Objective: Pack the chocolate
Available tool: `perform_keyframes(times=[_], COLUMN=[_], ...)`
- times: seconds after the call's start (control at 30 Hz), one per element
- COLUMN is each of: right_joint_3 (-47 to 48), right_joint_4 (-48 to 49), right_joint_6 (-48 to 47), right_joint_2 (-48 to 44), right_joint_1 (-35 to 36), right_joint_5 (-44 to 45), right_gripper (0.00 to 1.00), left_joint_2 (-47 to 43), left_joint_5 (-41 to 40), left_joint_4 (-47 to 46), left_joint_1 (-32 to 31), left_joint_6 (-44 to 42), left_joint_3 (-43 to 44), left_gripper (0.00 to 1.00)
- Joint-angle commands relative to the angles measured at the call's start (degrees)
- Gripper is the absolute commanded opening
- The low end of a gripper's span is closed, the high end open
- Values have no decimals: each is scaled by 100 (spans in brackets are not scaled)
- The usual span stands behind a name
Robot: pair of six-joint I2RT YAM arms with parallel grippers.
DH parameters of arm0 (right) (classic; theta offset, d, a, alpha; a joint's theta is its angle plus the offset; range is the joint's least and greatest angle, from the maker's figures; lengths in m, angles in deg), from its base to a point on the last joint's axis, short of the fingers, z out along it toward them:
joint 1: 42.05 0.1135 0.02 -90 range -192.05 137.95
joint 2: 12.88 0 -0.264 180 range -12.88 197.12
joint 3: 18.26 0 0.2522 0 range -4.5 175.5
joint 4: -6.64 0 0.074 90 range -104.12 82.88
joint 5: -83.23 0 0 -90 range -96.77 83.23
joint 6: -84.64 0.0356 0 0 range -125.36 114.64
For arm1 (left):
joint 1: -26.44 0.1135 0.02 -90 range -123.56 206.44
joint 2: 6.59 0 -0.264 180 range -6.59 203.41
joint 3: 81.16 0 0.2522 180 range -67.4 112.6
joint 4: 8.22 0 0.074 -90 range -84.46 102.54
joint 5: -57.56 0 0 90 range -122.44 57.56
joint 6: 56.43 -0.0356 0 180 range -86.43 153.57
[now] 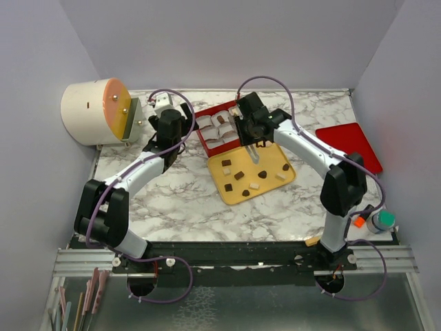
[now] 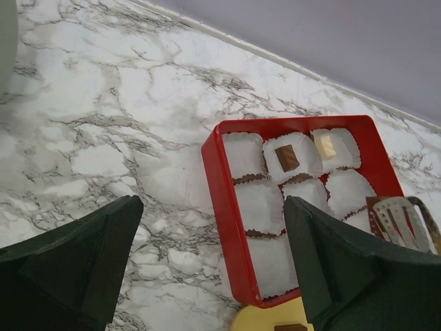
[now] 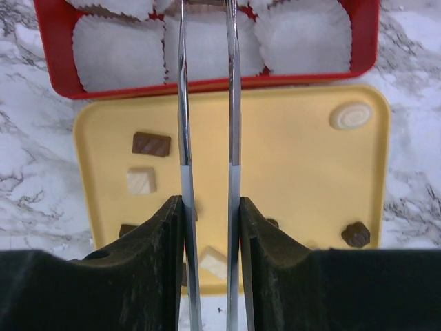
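- left jaws: released, spread wide, nothing between them, hanging over the counter [image 2: 103, 124] just left of the red box [image 2: 219, 200]. Risk: a swing right clips the box wall, shoves it and throws off the other arm's aim.
- the chocolate, packed part: one brown square [image 2: 287, 158] and one cream piece [image 2: 326, 145] each sit in a paper cup [image 2: 260, 205]; the other cups look empty. Risk: cups are loose paper, so a low tip snags one, drags it or tips a packed piece out.
- tongs [image 3: 184, 103]: right jaws clenched on the tongs' handles, blades reaching over the tray into the box. Cannot tell if a piece sits between the tips. Risk: thin blades plus a tiny piece mean a slip or a drop between cups, or two pieces in one cup.
- yellow tray [image 3: 296, 172]: just beside the box, with the rest of the chocolate loose on it, e.g. a brown block [image 3: 151, 143] and a cream square [image 3: 140, 181]. Risk: a missed pinch pushes a piece off the edge.
- round cream piece [image 3: 350, 116]: near the tray's corner. Risk: the curved side likely squirts out of the blades.
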Motion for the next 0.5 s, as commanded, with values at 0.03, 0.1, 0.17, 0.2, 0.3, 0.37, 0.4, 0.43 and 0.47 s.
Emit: perform_keyframes(times=[0.03,0.1,0.17,0.2,0.3,0.37,0.4,0.43,0.47], right_joint_3=[1016,1394,1810,2006,2631,2915,3044,3156,3266], right_joint_4=[147,162,157,145,63,90,101,100,95], right_joint_6=[-423,-495,-560,-581,-644,-655,-655,-660,-656], right_joint_2=[805,1139,1471,1648,2157,2430,2544,2666,2776], right_joint_1=[27,33,31,33,28,26,33,28,31], right_joint_5=[-477,-593,-704,-752,-946,-1022,-1207,-1299,-1367], right_gripper=[0,0,0,0,0,0,0,0,0], left_joint_2=[-196,-207,-222,-227,-270,-280,-276,-272,-261], left_joint_5=[-104,-63,-33,-29,-37,-37,-34,-35,-35], left_joint_4=[100,85,74,80,69,57,50,43,39], left_joint_1=[109,151,190,214,245,256,260,264,269], left_joint_6=[-32,-32,-32,-32,-41,-41,-41,-37,-33], left_joint_3=[238,239,239,239,208,192,191,187,194], left_gripper=[94,94,94,94,94,94,94,94,94])
